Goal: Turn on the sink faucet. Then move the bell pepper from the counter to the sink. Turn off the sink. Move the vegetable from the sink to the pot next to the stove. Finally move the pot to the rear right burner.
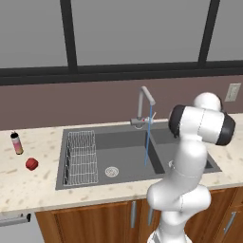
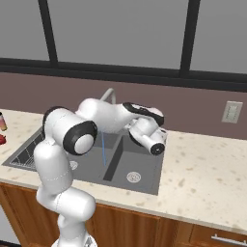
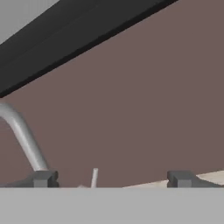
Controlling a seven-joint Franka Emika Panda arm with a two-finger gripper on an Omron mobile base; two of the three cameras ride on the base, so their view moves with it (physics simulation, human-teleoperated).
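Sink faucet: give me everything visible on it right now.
The sink faucet is a slim grey metal tap with an upright stem and an angular spout bent forward over the sink. Its small base sits on the rear rim, near the divider between the two basins. It is on: a thin blue stream of water falls from the spout tip into the basin. In the left base view nothing touches it.

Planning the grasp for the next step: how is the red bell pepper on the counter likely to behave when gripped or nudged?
The bell pepper looks squat and rounded, so a nudge may roll it rather than tip it. It seems small, so probably light. Its smooth-looking skin could slip between pads. It sits clear of the bottle, leaving room to approach.
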